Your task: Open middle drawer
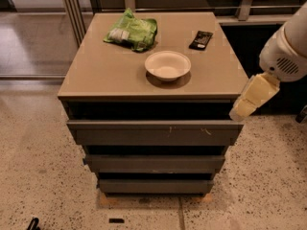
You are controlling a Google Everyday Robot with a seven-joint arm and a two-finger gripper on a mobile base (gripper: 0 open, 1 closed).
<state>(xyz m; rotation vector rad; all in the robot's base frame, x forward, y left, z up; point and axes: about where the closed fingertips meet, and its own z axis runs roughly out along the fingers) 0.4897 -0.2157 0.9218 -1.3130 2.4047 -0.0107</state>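
Observation:
The middle drawer (154, 163) is the plain dark grey front between two others in a low cabinet, and it looks closed. Above it is the wider front with pale scratch marks (154, 132); below it is the lowest, shortest front (156, 186). My gripper (241, 109), cream-coloured under a white wrist, hangs at the cabinet's right front corner. Its tip is level with the right end of the scratched top front, above and to the right of the middle drawer. It holds nothing that I can see.
On the tan cabinet top (105, 75) sit a white bowl (168, 65), a green snack bag (131, 29) and a black bar (201, 39). Speckled floor surrounds the cabinet. A dark counter stands behind at the right.

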